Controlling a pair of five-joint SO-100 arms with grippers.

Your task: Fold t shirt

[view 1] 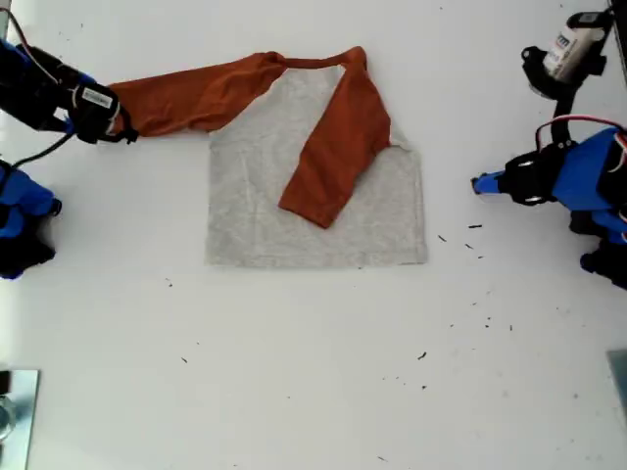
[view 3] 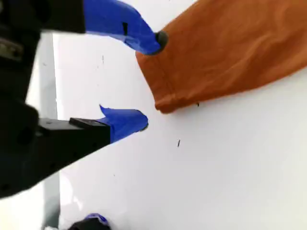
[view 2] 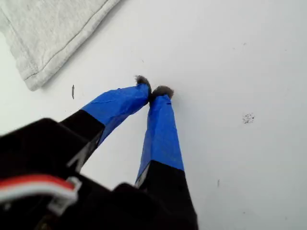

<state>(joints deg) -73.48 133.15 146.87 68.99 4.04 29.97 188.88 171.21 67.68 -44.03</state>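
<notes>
The t shirt (view 1: 255,196) lies flat on the white table, grey body showing. One rust-orange sleeve (view 1: 338,157) is folded slantwise across the body. The other sleeve (view 1: 196,98) stretches out toward the exterior view's left. My second gripper (view 3: 151,81) is open at that sleeve's cuff (view 3: 163,98), with one fingertip (view 3: 158,40) touching the cuff's edge; in the exterior view it (view 1: 122,125) sits at the sleeve's end. My first gripper (view 2: 151,91) is shut on nothing, its tips over bare table a short way off the shirt's grey hem corner (view 2: 33,72). It shows at the exterior view's right (view 1: 477,183).
A black and white fixture (view 1: 563,54) stands at the exterior view's top right. A metal piece (view 1: 15,411) lies at that view's bottom left. Blue arm parts (view 1: 20,211) sit at its left edge. Dark specks (view 1: 470,235) dot the table beside the shirt.
</notes>
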